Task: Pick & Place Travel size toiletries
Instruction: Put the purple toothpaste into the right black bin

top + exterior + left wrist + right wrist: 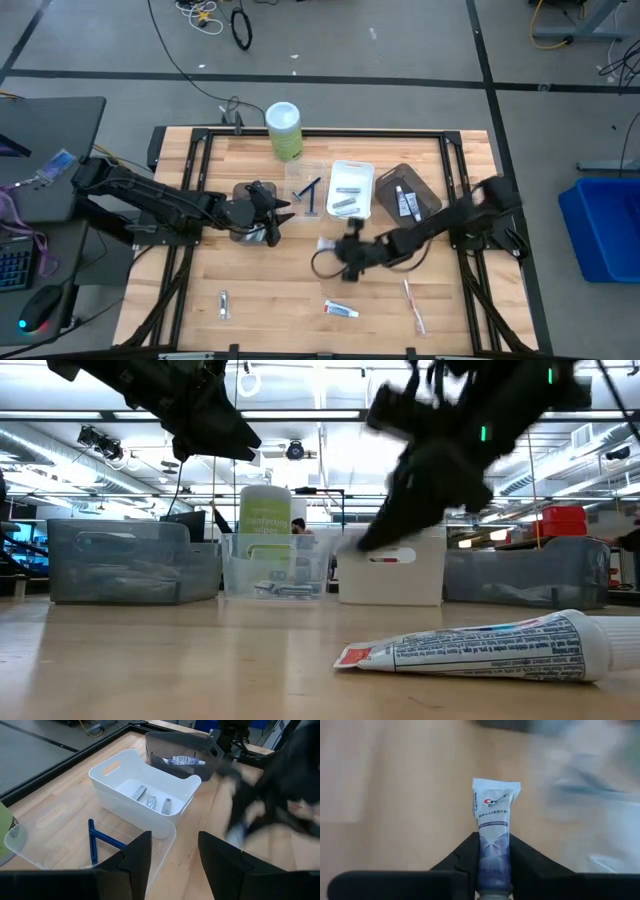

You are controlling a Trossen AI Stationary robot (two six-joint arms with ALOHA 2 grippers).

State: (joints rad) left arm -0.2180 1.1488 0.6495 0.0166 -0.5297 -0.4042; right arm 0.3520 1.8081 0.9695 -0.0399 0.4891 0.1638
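My right gripper (342, 246) is over the middle of the table, shut on a white and blue mini toothpaste tube (495, 820). My left gripper (175, 842) hangs open and empty over the near side of the clear tray (305, 192), which holds two dark blue sticks (95, 840). The white tray (351, 187) holds small silver pieces (150, 800). The grey tray (408, 194) holds two other tubes. A fourth tube (340, 309), a pink toothbrush (413, 303) and a silver piece (223, 305) lie flat on the near part of the table. My right gripper pinches the toothpaste tube between its two fingers on the tube's lower body (493, 851), toward the cap end. The fingers lie along the tube, whose flat crimped end (496, 786) points away from them. The gripper slants down from the table's right, above the table top.
A tall green bottle (284, 130) with a white cap stands at the table's far edge, behind the clear tray. The three trays sit side by side in the far middle. Bare wood lies between the near items and at the near left.
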